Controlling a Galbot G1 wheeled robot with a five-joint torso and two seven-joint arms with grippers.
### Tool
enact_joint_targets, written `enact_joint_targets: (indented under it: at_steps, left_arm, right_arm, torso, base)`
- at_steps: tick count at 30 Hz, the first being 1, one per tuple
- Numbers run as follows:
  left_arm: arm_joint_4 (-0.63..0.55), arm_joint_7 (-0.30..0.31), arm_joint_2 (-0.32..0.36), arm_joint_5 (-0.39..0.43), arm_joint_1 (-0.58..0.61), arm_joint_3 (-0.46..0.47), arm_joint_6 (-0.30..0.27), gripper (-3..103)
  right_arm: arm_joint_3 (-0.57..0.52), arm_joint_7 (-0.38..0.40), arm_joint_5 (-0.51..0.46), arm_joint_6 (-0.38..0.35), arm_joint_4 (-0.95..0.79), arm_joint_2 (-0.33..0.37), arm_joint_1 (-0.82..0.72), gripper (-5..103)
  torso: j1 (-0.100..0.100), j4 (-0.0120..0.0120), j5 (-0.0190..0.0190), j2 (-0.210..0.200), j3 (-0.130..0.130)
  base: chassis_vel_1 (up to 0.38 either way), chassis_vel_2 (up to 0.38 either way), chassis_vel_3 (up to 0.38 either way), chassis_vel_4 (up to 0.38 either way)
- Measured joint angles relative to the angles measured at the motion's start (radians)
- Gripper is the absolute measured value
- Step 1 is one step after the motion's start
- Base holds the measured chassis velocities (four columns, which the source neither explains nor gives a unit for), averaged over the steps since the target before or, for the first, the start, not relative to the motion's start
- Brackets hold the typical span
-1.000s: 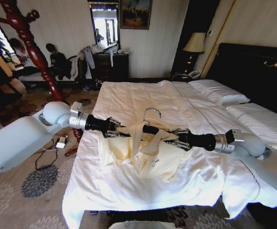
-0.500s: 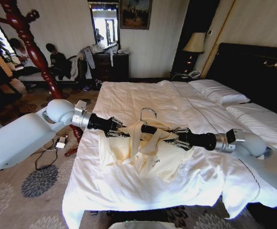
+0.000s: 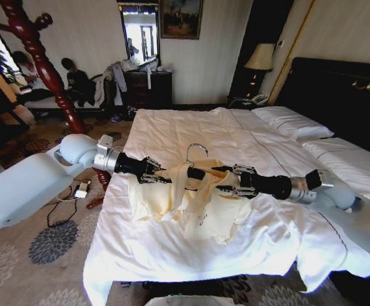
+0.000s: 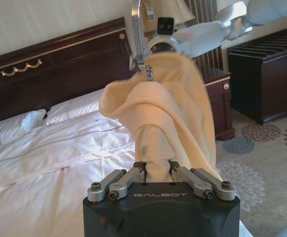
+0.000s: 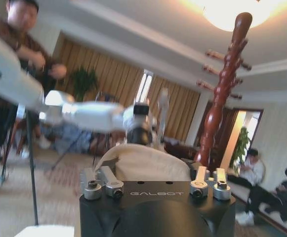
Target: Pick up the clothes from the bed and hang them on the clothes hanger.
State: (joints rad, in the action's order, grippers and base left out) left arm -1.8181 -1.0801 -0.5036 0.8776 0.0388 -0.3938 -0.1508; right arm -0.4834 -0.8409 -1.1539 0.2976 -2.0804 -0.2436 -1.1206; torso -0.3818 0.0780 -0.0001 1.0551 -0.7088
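While draped over thin black hanger [image 3: 196, 172] with silvery wire hook, cream fabric garment [image 3: 191, 201] hangs above wide white-quilted bed [image 3: 172, 137]. Left gripper [image 3: 154, 179] clamped on garment's bunched end; right gripper [image 3: 223, 179] jaws spread wide around hanger's other end.

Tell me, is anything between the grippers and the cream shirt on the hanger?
Nothing visible. The left gripper is shut on the cream shirt, and the right gripper is against it, above the bed.
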Motion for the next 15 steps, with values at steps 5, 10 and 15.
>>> enact_joint_targets:
  at_steps: [5, 10, 15]
  left_arm:
    - [0.002, 0.006, 0.001, 0.005, 0.064, 0.064, -0.005, 17]
    - [-0.002, 0.018, -0.003, 0.029, 0.132, 0.158, -0.012, 17]
    - [-0.004, 0.021, -0.002, 0.040, 0.193, 0.251, -0.015, 17]
  right_arm:
    - [-0.008, 0.077, -0.089, -0.010, -0.036, 0.008, 0.031, 90]
    - [-0.008, 0.154, -0.115, -0.005, -0.053, 0.012, 0.023, 100]
    - [-0.008, 0.286, -0.129, -0.024, -0.060, 0.012, 0.020, 100]
  torso:
    - [0.000, -0.0002, -0.0002, 0.000, 0.000]
    - [0.000, 0.0001, 0.0001, 0.000, 0.000]
    - [0.000, 0.0000, 0.0001, 0.000, 0.000]
  base:
    - [0.000, 0.000, 0.000, 0.000]
    - [0.000, 0.000, 0.000, 0.000]
    - [0.000, 0.000, 0.000, 0.000]
